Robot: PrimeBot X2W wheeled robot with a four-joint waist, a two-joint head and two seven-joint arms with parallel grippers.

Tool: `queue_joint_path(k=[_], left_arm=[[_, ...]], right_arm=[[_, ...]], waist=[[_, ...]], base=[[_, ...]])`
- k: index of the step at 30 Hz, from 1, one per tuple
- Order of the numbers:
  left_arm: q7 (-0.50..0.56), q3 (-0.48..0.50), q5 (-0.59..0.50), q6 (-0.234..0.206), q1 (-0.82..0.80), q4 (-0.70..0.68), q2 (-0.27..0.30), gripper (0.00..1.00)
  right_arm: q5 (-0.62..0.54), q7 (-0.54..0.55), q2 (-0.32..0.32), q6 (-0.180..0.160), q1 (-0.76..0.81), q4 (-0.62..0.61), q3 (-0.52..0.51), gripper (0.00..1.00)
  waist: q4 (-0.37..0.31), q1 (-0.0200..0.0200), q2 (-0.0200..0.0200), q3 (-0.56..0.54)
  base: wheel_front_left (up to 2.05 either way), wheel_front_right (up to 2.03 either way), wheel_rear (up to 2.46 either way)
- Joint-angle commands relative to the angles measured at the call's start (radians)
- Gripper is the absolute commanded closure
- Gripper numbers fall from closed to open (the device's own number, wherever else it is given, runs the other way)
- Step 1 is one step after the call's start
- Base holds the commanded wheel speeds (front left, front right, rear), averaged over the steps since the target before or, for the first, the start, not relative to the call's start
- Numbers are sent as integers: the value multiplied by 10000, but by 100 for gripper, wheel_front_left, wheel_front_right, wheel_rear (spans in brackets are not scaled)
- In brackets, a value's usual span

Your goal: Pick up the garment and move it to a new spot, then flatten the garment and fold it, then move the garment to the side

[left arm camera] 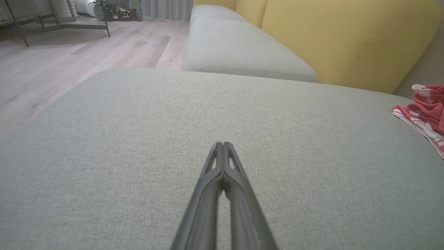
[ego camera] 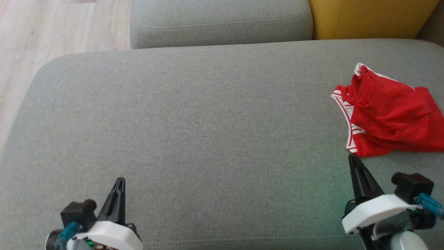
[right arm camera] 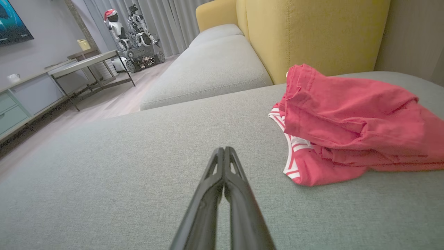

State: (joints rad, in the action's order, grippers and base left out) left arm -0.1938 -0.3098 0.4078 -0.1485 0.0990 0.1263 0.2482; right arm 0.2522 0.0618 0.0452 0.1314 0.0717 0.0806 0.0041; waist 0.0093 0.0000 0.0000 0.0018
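Head view first: a big grey seat cushion (ego camera: 208,121) takes up most of the shot. The garment (ego camera: 392,118), red with white striped trim, is bunched up at the cushion's right edge, toward the far side. The left gripper (ego camera: 119,180) sits over the near-left part of the cushion, fingers pressed together, nothing in them, and well apart from the garment. The right gripper (ego camera: 353,158) is over the near-right part, fingers together too, with its tip just below the garment's near corner. Past the far edge there's a second cushion (ego camera: 222,21), a yellow backrest (ego camera: 367,17) and pale wood floor (ego camera: 52,27) on the left.

Left wrist view: the left gripper (left arm camera: 223,144) has both fingers closed into one point above bare grey fabric. The garment (left arm camera: 426,107) only peeks in at the right edge of the cushion.

Right wrist view: the right gripper (right arm camera: 223,149) is also closed and empty. The garment (right arm camera: 353,121) lies in a crumpled heap just to the right of the fingertips – near but not touching. It's close to the backrest (right arm camera: 312,31), and its striped hem faces the gripper.
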Motion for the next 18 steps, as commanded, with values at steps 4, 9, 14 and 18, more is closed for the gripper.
queue_joint_path(k=[4,9,14,18], left_arm=[[87,316,613,146,-513,-193,15,100],[196,458,1158,271,-590,-111,-50,100],[306,604,1701,393,-665,-35,-117,100],[396,722,2133,490,-723,24,-172,100]], right_arm=[[703,-19,84,-1,-490,-198,-34,100],[1311,-20,106,-1,-550,-114,-55,100],[1917,-19,125,-1,-607,-31,-78,100],[2399,-16,138,-2,-653,35,-99,100]], waist=[[-4,0,0,0],[-8,0,0,0],[-12,0,0,0],[-15,0,0,0]], base=[[0,0,0],[0,0,0],[0,0,0],[0,0,0]])
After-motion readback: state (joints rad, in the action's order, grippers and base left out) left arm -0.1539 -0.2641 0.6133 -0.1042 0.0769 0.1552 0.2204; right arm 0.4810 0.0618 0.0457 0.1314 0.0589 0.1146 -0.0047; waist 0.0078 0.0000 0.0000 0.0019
